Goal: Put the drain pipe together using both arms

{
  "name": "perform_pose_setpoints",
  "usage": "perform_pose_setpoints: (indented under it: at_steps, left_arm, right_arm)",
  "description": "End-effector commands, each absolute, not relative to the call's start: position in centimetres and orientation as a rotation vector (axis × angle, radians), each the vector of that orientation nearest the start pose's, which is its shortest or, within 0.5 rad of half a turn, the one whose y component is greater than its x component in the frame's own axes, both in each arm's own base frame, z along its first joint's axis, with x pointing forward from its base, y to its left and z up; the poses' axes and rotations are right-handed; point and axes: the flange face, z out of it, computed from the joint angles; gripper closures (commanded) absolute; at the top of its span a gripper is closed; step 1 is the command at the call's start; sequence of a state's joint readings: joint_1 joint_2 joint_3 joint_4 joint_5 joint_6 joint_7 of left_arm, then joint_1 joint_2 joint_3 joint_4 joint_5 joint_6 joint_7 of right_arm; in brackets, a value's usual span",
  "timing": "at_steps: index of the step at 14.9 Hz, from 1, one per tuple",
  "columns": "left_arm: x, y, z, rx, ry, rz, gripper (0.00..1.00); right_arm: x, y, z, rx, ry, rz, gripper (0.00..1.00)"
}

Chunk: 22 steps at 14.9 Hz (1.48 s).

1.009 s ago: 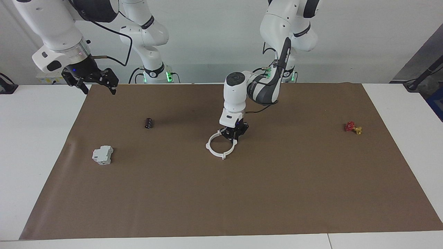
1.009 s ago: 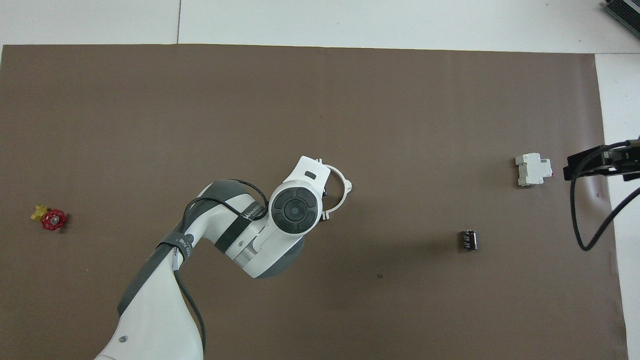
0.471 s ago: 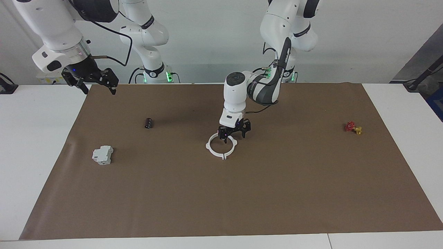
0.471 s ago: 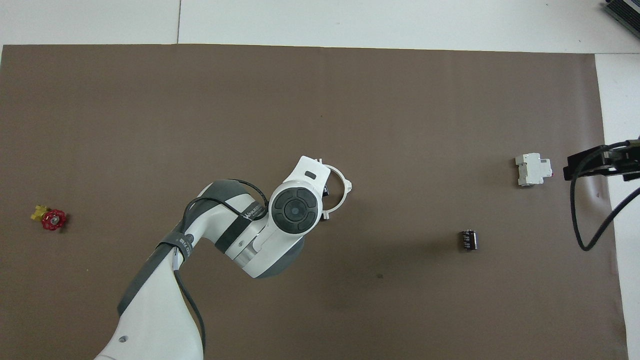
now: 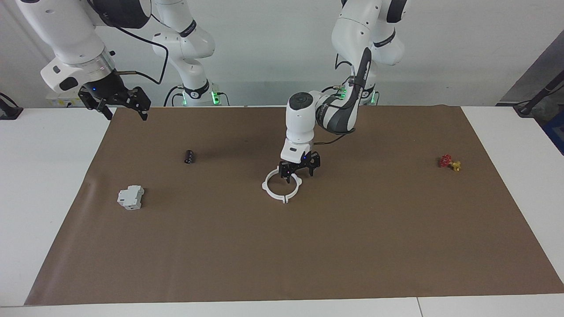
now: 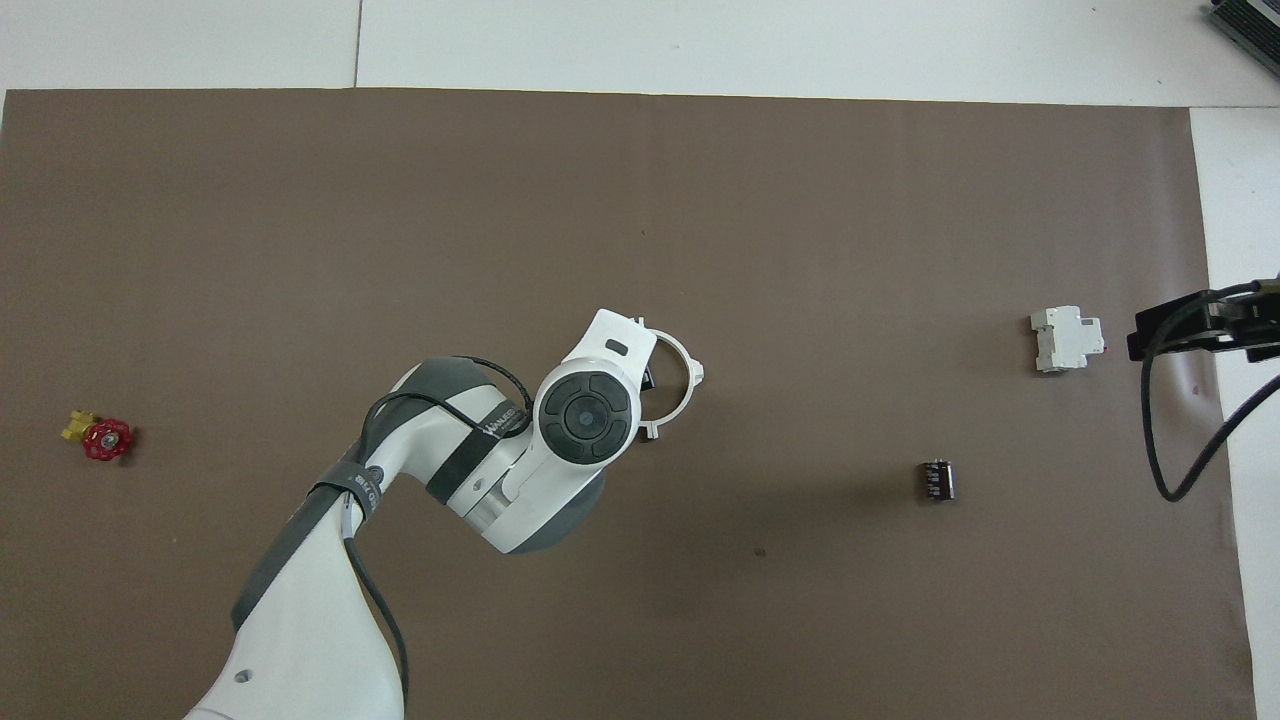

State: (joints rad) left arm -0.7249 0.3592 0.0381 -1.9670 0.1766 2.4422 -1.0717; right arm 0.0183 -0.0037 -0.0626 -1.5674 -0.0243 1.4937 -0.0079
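The drain pipe (image 5: 265, 186) lies flat on the brown mat (image 5: 352, 229) as one closed white ring with small tabs, near the middle. My left gripper (image 5: 299, 175) hangs open just above the part of the ring's rim nearest the robots, holding nothing. In the overhead view the left arm's wrist covers much of the ring (image 6: 688, 385). My right gripper (image 5: 125, 110) is open and empty, raised over the mat's edge at the right arm's end, where it waits; it also shows in the overhead view (image 6: 1190, 328).
A grey-white blocky box (image 5: 130, 197) and a small black cylinder (image 5: 188, 156) lie toward the right arm's end. A red and yellow valve (image 5: 449, 163) lies toward the left arm's end.
My left gripper has opened, let go of the ring and risen slightly. The ring has settled flat on the mat. The right arm has not moved.
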Motion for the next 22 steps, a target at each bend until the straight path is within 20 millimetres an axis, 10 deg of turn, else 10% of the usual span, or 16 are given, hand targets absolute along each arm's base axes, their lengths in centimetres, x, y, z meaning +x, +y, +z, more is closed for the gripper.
perform_pose_setpoints:
  at_steps: [1, 6, 9, 15, 22]
  left_arm:
    - [48.4, -39.8, 29.9, -3.083, -0.394, -0.293, 0.0]
    - [48.2, -40.0, 31.9, -3.052, -0.398, -0.263, 0.0]
    - [48.6, -38.2, 36.4, -3.052, -0.431, -0.284, 0.0]
    - [51.2, -26.5, 46.4, -3.002, -0.16, -0.187, 0.0]
    - [54.7, -7.0, 50.6, -2.993, 0.243, -0.084, 0.0]
  right_arm:
    - [54.6, -3.0, 62.0, -3.147, 0.075, 0.095, 0.0]
    - [54.6, -3.0, 62.0, -3.147, 0.075, 0.095, 0.0]
    - [54.6, -3.0, 62.0, -3.146, 0.075, 0.097, 0.0]
    - [54.6, -3.0, 62.0, -3.146, 0.075, 0.097, 0.0]
    - [54.6, -3.0, 62.0, -3.146, 0.078, 0.097, 0.0]
